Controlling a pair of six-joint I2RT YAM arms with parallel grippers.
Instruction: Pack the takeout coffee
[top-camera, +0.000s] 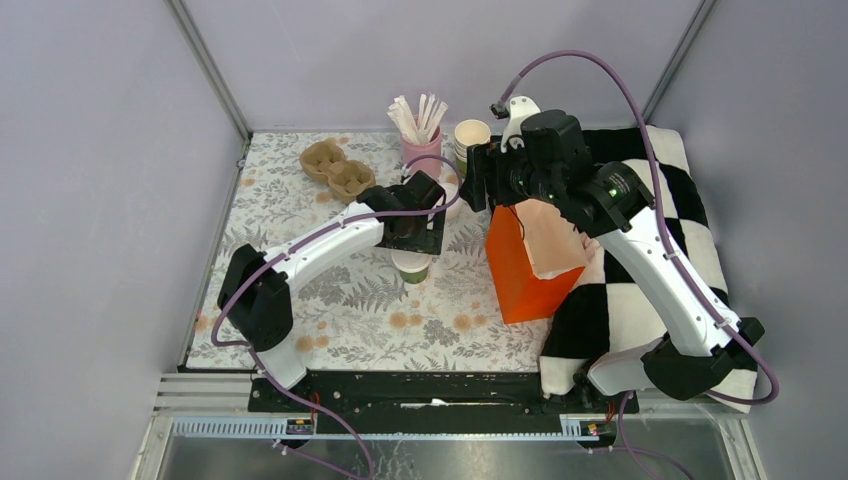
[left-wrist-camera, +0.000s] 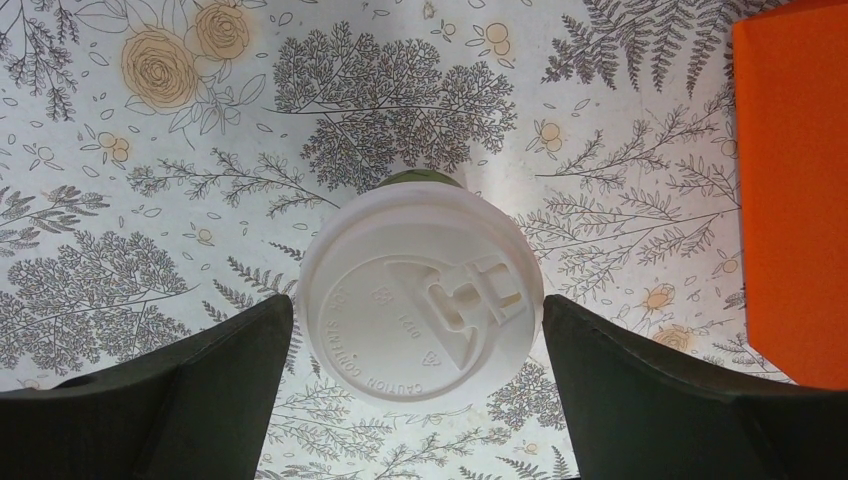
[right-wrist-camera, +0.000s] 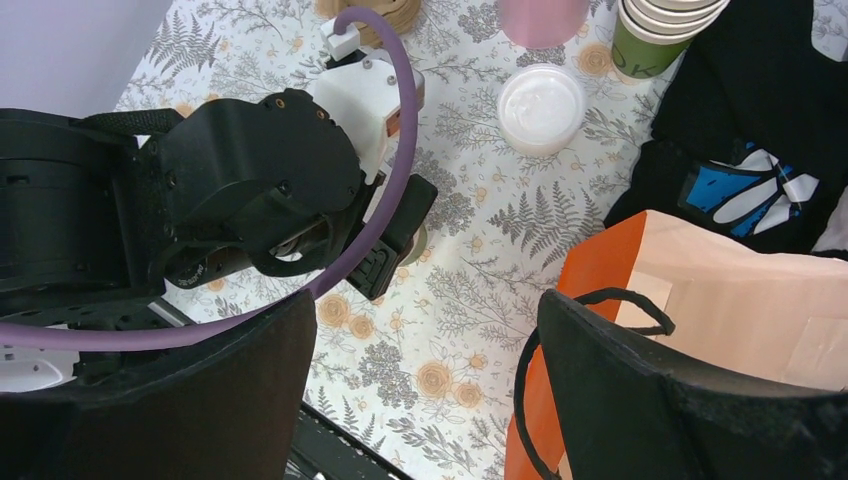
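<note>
The takeout coffee cup, green-sided (left-wrist-camera: 420, 179), stands upright on the floral mat with its round white lid (left-wrist-camera: 420, 295) on top. In the top view the cup (top-camera: 411, 266) is partly hidden under my left gripper (top-camera: 414, 240). In the left wrist view my left gripper (left-wrist-camera: 418, 312) is open, its fingers either side of the lid and not touching it. My right gripper (top-camera: 480, 178) hovers by the left rim of the orange paper bag (top-camera: 530, 262). It is open and empty (right-wrist-camera: 425, 330), its right finger beside the bag's black handle (right-wrist-camera: 640, 300).
A pink cup of white sticks (top-camera: 422, 135), a stack of green cups (top-camera: 471, 138) and a brown cup carrier (top-camera: 338, 168) stand at the back. A spare white lid (right-wrist-camera: 541, 108) lies near them. A black-and-white checked cloth (top-camera: 640, 300) lies under the bag's right side.
</note>
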